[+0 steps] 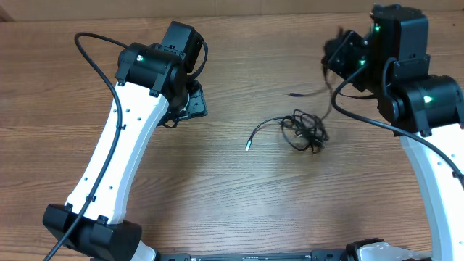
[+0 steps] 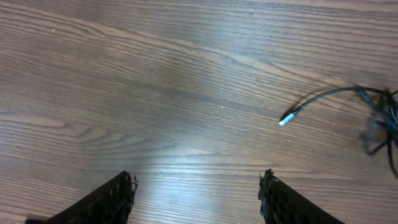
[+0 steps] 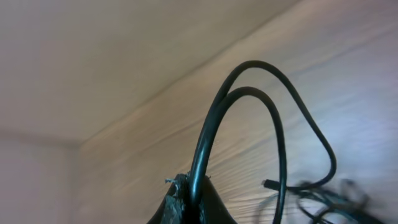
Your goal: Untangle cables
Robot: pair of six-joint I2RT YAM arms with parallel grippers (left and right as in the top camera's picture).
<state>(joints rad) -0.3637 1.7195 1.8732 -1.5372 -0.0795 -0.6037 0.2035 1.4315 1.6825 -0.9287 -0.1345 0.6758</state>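
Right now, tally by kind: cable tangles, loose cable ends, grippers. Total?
Cable tangle: 1 (how many strands it holds cannot be told)
Loose cable ends: 2 (silver-tipped end, dark end)
Grippers: 2 (left gripper open, right gripper shut on a cable)
Total: 5

Left arm: white shell, screw dots, black joints.
Right arm: white link, black housings.
Lights: green, on black housings.
Wire: thick, black, along each arm.
Left end effector: black, rough-textured fingers.
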